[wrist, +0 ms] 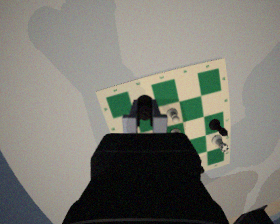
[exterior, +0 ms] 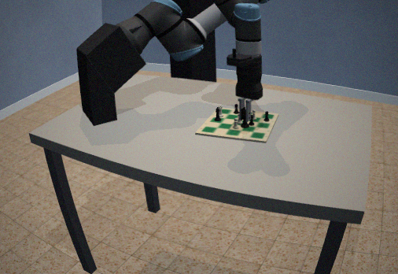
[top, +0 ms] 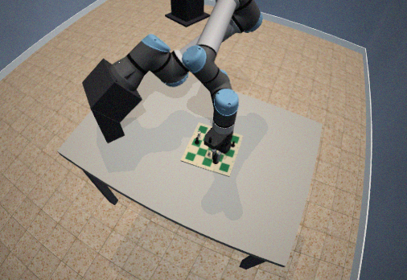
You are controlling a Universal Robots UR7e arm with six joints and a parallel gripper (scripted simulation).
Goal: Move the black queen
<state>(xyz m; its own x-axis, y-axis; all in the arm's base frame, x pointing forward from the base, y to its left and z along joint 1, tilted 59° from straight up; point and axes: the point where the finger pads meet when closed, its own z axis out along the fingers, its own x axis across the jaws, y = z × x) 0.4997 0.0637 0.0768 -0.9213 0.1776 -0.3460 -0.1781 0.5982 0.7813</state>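
A small green and cream chessboard [top: 211, 150] lies on the grey table; it also shows in the exterior view [exterior: 238, 125] and in the wrist view [wrist: 171, 110]. My gripper [exterior: 244, 109] points straight down over the board and is shut on the black queen [exterior: 244, 117], a tall black piece whose base is above the board's surface. In the wrist view the queen's round black top [wrist: 144, 105] sits between the two grey fingers. In the top view the queen [top: 216, 156] is just below the gripper body.
Several other small pieces stand on the board: a black piece [exterior: 267, 116] at the right, a black one [exterior: 217, 116] and a white one [exterior: 220, 111] at the left, a white one [exterior: 235, 124] close beside the queen. A large black box [exterior: 104, 68] on the arm hangs over the table's left.
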